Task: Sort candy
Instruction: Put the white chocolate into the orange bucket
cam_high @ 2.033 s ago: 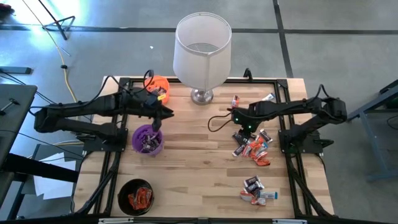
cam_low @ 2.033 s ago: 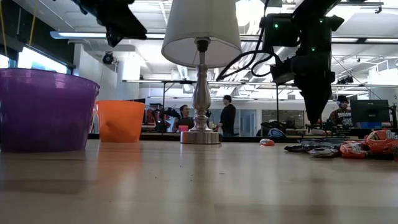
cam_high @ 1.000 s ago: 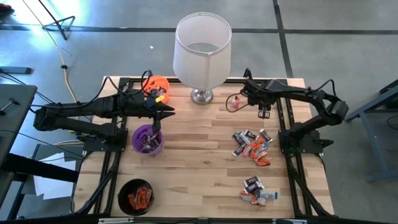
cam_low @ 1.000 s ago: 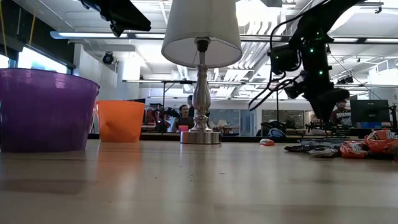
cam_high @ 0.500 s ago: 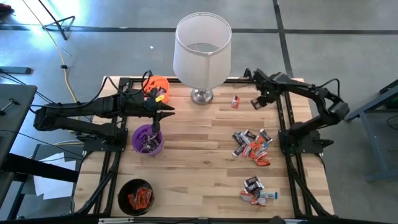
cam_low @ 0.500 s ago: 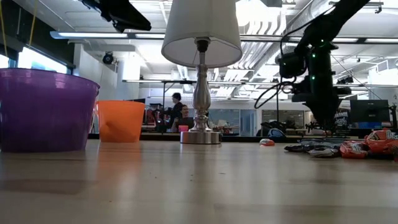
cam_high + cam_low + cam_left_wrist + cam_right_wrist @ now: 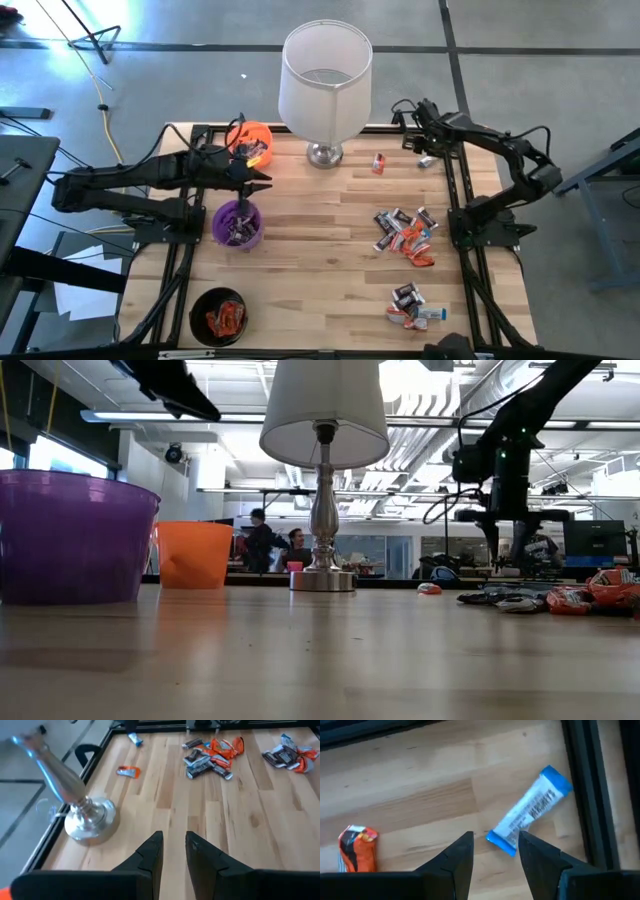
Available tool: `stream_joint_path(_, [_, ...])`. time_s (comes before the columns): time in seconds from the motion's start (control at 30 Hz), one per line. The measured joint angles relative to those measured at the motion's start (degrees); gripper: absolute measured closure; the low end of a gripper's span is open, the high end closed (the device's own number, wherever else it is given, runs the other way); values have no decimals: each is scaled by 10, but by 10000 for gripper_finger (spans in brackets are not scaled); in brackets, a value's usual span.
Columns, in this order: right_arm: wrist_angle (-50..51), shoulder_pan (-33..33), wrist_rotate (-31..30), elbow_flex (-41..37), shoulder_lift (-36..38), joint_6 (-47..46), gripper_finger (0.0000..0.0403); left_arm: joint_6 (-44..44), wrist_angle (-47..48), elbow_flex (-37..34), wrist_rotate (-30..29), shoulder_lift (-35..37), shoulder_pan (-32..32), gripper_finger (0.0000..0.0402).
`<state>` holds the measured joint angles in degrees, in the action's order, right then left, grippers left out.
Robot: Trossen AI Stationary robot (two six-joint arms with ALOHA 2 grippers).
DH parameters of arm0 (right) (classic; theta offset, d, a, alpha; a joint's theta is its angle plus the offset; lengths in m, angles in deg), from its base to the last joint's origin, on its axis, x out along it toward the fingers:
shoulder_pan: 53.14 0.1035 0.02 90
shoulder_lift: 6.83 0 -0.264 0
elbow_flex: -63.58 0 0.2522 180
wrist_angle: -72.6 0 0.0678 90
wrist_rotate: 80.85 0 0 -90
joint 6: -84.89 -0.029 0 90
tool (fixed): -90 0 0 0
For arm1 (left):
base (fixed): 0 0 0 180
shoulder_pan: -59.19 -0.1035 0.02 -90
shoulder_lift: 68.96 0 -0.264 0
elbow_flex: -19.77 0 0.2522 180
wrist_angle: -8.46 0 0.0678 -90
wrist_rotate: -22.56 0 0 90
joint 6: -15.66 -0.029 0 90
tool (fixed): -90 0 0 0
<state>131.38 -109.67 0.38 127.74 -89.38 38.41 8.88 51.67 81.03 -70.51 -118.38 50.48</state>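
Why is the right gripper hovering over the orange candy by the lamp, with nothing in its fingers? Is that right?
Not quite. The right wrist view shows the right gripper open and empty, but it hovers over the silver-and-blue candy near the table's black frame. The orange candy lies off to one side.

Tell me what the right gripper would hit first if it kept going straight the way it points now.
Most likely the blue-and-white candy. The right gripper is open and empty, its fingers framing the candy's near end on the table by the back right corner. How far above the candy it is isn't clear.
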Motion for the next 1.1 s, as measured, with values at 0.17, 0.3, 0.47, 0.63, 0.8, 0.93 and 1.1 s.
stream_joint_path(0.17, [0,-2,4,-65,0,-79,252,21,49,0,-1,37,0,332])
stream_joint_path(0.3, [-104,-14,34,-135,0,-129,252,21,71,0,-2,72,0,332])
stream_joint_path(0.47, [-197,-6,48,-170,5,-165,251,21,72,0,-2,111,0,332])
stream_joint_path(0.63, [-165,6,66,-150,20,-158,252,21,77,0,-2,135,0,332])
stream_joint_path(0.8, [-154,6,88,-131,33,-108,252,21,80,0,-2,141,0,332])
stream_joint_path(0.93, [-113,7,119,-99,34,52,252,9,84,0,-3,141,0,332])
stream_joint_path(1.1, [0,8,56,-40,34,252,252,-4,83,0,-33,141,0,332])
